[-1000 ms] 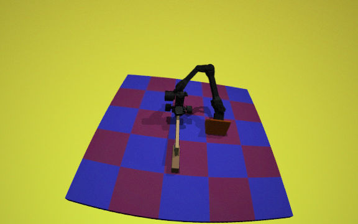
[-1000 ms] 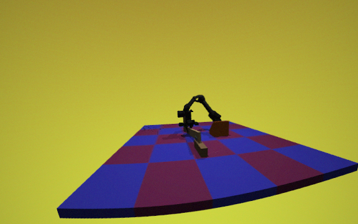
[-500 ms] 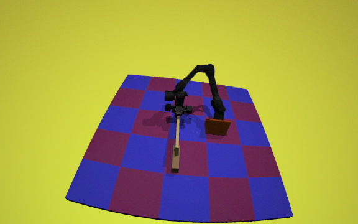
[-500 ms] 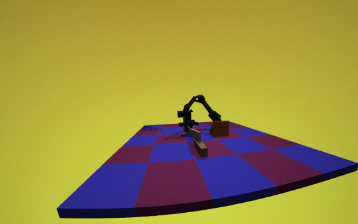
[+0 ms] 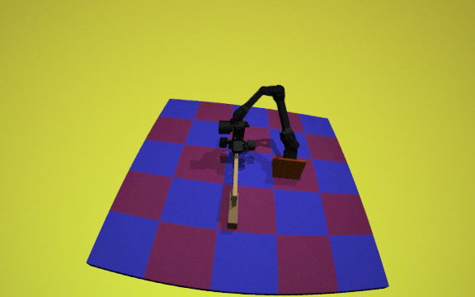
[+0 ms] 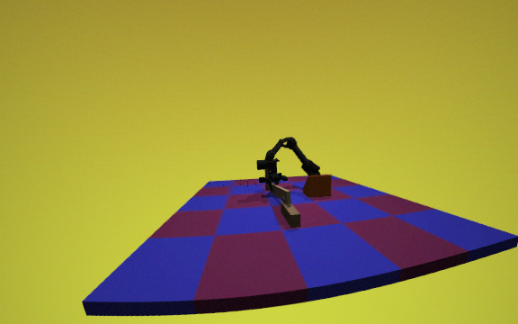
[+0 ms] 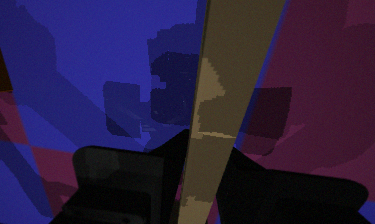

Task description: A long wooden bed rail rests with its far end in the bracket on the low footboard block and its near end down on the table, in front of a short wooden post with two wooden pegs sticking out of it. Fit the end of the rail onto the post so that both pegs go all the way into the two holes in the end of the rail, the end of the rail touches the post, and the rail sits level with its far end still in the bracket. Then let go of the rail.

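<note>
- Gripper (image 7: pixel 204 165) clamped on the rail (image 7: pixel 223 100), one dark finger (image 7: pixel 138 170) pressed to each side of the wood.
- Rail running straight ahead from between the fingers, out over the blue and maroon checkered table (image 5: pixel 188 256).
- Far end of rail (image 5: pixel 235 177) resting at the footboard block (image 5: pixel 232 212), well ahead of the gripper (image 5: pixel 237 152).
- Orange base block (image 5: pixel 289 168) off to one side, near.
- Post and pegs hidden beneath the gripper; cannot tell whether seated.
</note>
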`<state>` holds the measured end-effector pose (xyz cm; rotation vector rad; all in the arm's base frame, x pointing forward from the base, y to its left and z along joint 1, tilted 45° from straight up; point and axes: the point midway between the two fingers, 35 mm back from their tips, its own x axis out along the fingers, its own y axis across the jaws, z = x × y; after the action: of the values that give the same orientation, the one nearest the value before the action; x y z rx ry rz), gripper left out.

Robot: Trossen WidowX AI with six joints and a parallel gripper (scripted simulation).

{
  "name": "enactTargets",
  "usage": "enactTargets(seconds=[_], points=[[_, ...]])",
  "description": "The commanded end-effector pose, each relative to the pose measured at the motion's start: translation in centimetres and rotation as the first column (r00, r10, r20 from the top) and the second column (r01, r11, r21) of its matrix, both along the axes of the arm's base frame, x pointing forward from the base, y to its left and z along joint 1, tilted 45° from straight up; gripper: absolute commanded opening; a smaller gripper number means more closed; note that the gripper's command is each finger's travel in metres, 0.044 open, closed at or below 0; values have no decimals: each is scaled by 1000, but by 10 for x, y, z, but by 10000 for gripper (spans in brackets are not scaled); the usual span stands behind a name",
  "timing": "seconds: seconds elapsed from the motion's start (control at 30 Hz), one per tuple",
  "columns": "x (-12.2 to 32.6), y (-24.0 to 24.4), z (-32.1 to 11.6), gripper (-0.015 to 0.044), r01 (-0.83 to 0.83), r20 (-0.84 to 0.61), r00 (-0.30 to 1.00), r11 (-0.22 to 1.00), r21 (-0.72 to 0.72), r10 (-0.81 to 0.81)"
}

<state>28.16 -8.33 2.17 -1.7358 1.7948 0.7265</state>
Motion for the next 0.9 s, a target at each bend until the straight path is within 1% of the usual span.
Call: enactTargets(seconds=[0.0,0.87], points=[[3,5,3,0,-10,4,1000,1000,2,10],[7,14,12,0,-10,4,1000,1000,3,10]])
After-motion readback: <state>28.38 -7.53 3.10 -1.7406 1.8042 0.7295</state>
